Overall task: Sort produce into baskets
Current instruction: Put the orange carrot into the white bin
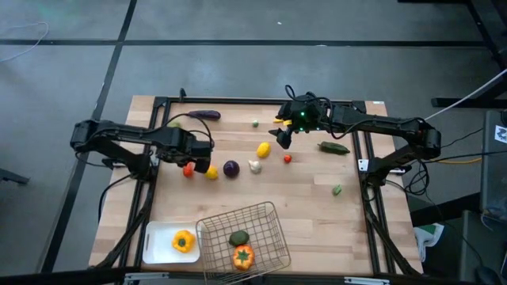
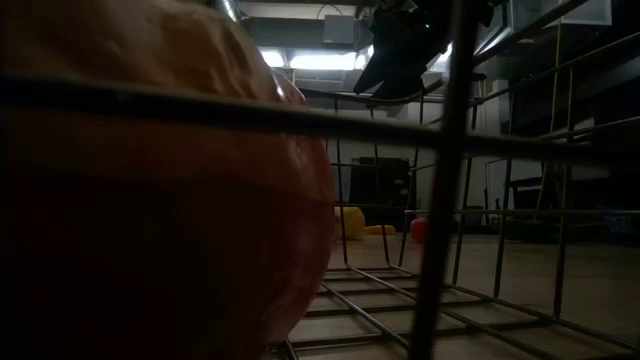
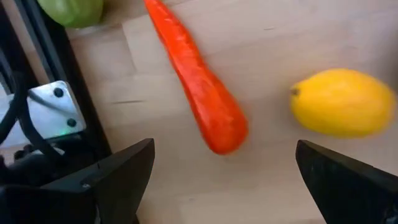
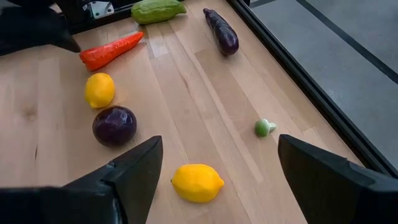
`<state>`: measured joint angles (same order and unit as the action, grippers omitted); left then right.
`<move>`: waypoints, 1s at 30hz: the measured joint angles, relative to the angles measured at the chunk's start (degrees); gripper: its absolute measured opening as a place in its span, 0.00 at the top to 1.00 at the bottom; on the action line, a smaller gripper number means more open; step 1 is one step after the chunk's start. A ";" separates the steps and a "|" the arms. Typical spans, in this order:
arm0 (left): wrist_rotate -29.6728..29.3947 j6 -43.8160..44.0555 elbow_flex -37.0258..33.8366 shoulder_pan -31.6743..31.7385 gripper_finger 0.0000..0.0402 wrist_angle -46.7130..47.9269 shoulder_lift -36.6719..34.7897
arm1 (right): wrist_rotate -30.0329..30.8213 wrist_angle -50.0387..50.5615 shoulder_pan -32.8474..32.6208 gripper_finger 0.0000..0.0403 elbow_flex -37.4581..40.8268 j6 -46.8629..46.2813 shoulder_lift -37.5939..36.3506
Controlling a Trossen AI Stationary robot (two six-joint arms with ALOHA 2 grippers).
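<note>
My left gripper (image 1: 200, 161) is open and empty, low over the table's left middle. It stands just over the tip of a long carrot (image 3: 200, 84), with a lemon (image 3: 342, 102) beside it. My right gripper (image 1: 283, 136) is open and empty above the far middle, over a second lemon (image 4: 197, 182). A purple onion (image 1: 230, 168), garlic (image 1: 254, 166), an eggplant (image 1: 203, 115), a green cucumber (image 1: 333, 147) and small red (image 1: 287, 158) and green pieces (image 1: 337, 189) lie loose on the wood. The wire basket (image 1: 265, 212) holds an orange pepper (image 1: 243, 256) and a green piece (image 1: 238, 237). The white tray (image 1: 158, 245) holds a yellow pepper (image 1: 183, 241).
A dark frame rail (image 1: 360, 166) runs along the table's sides and far edge. A green vegetable (image 4: 157, 10) lies by the left rail at the far left. The low view looks out through the basket's mesh (image 2: 440, 200), past the orange pepper (image 2: 150, 180).
</note>
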<state>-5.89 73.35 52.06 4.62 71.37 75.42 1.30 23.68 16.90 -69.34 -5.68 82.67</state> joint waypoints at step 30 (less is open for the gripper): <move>5.66 -2.05 -19.72 4.44 0.16 -23.12 0.02 | 8.54 8.95 0.09 0.22 0.00 13.77 -13.48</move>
<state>-0.23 71.30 32.34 9.06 48.25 75.44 9.84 32.63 16.99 -69.34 8.09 69.19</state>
